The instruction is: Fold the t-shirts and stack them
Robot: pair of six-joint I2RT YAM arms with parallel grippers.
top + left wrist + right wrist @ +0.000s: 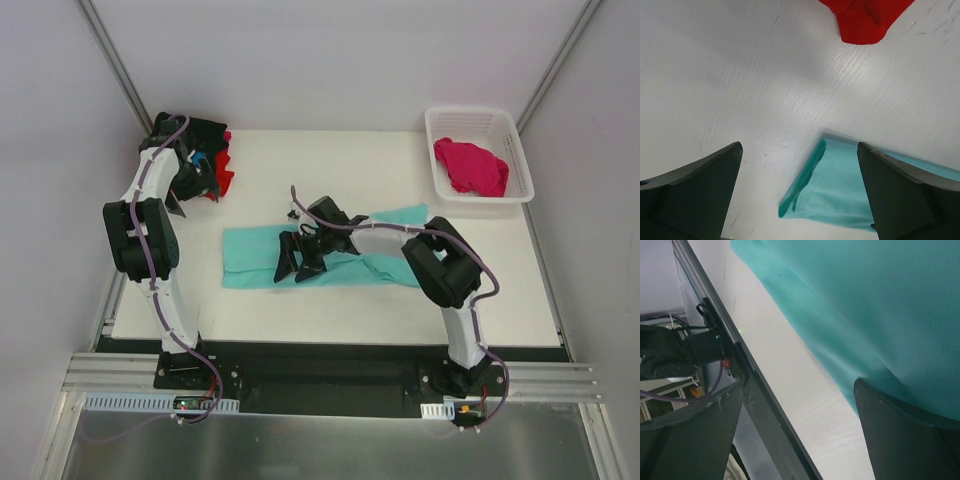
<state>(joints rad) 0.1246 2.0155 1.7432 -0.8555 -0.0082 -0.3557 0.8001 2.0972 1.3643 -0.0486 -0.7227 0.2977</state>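
On the far left I see my left gripper [193,197]. Its two dark fingers are spread wide apart, with a corner of teal cloth and the bare white table [330,170] showing between them. Right beside it, in the back left corner, a black t-shirt [205,130] and a red t-shirt [226,172] sit bunched together in one soft lump. In the left wrist view, a rounded bit of the red one shows at the top edge.

In the middle, a mint-teal t-shirt [250,258] lies flat in a long strip. It is smooth, with a few soft wrinkles and a folded edge at its left end. My right gripper [298,260] is low over it with its fingers wide apart. I cannot tell if they touch the cloth.

At the back right stands a white plastic basket [520,175] with little holes in its walls. A crumpled pink t-shirt [472,165] lies inside it.

I count four shirts, two grippers and one basket.
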